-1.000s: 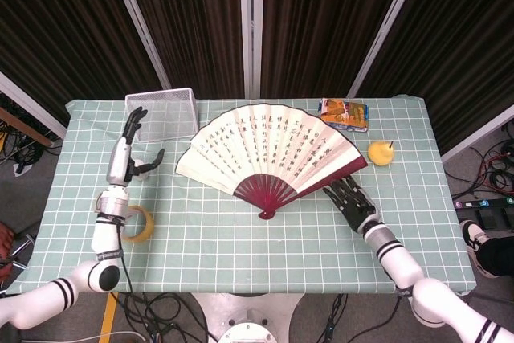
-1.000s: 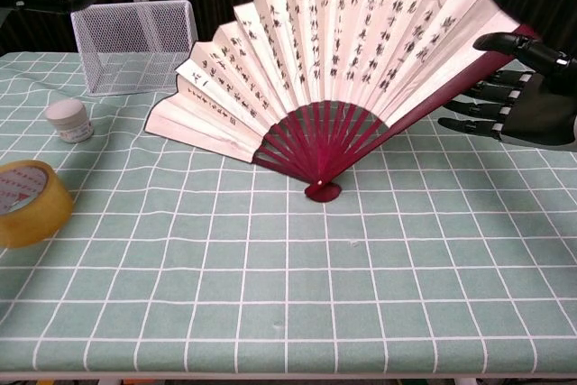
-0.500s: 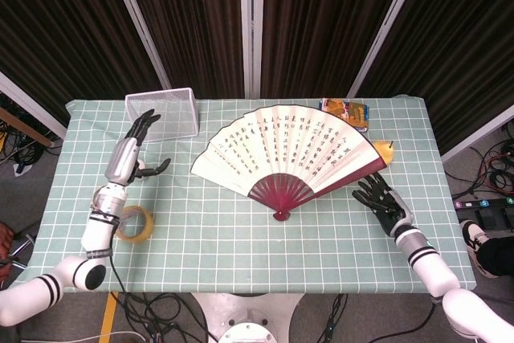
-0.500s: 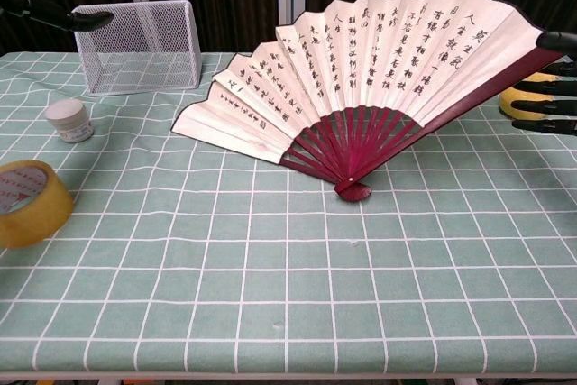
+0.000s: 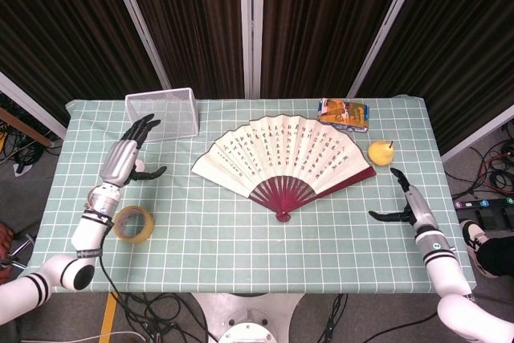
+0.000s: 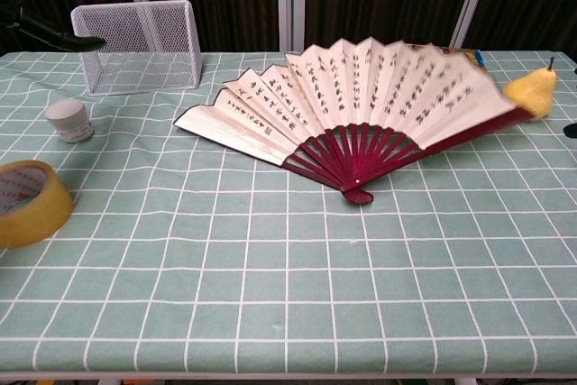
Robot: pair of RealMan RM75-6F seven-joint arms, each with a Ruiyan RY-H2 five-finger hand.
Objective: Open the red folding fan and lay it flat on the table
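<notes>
Table: a green-and-white checked tablecloth-covered table [image 5: 241,255] is carrying everything; places below are given relative to the fan.
Fan: the red-ribbed folding fan with a cream paper leaf bearing black calligraphy [image 5: 285,154] is lying spread open near the table's middle. In the chest view [image 6: 361,101] its right edge is looking blurred, so it may be only just settling.
Direction: its red pivot is pointing toward the robot and the arc of the leaf is facing the curtains; the long axis is running left to right across the table.
Progress: by my reading, the opening is done and the fan is lying flat, with neither hand touching it; little seems to be left beyond drawing the arms clear.
Basket: a white wire-mesh basket [image 5: 162,113] is standing beyond the fan's left tip.
Left hand: the left hand [image 5: 124,158] is hovering well to the left of the fan, fingers apart, holding nothing.
Right hand: the right hand [image 5: 407,204] is hovering to the right of the fan, apart from it, fingers spread and empty.
Tape: a yellow tape roll [image 5: 133,223] is lying left of the fan, nearer the robot.
Pear: a yellow pear [image 5: 381,152] is sitting just beside the fan's right tip.
</notes>
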